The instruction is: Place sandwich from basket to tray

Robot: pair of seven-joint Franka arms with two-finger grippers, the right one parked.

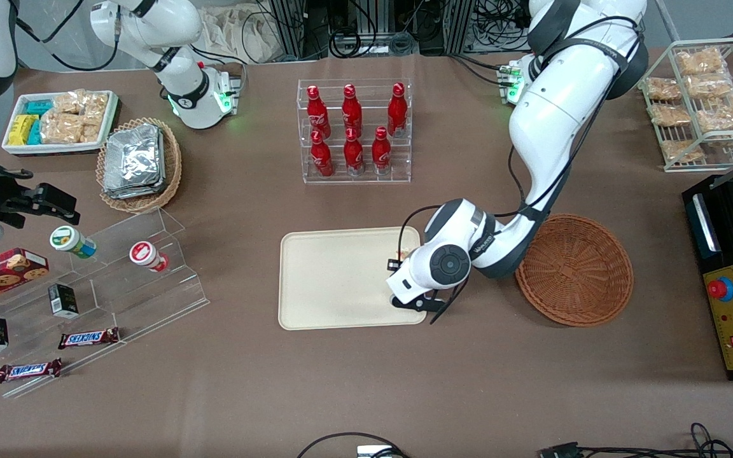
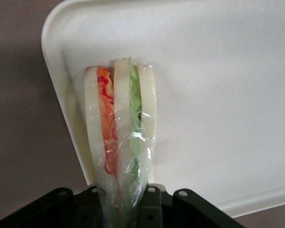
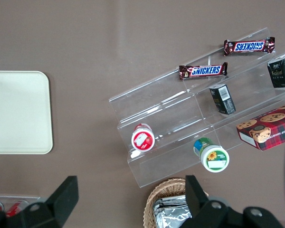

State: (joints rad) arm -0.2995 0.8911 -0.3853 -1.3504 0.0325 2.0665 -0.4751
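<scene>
Hand [image 2: 126, 209] grips sandwich [image 2: 119, 123] over tray [image 2: 218, 95]; fingertips cut off.

The sandwich [image 2: 121, 137] sits in thin clear wrap, shiny and crinkly, and it's pinched between the gripper [image 2: 123, 209] fingers [image 2: 149, 209], which look like matt black plastic. Bread looks soft and smooth. Right under the fingers, the tray [image 2: 218, 95] is a cream, faintly speckled plastic with a dull satin finish. Next to it, the basket [image 1: 575, 270] is rough woven wicker, and the table [image 1: 366, 381] is matt brown.
</scene>
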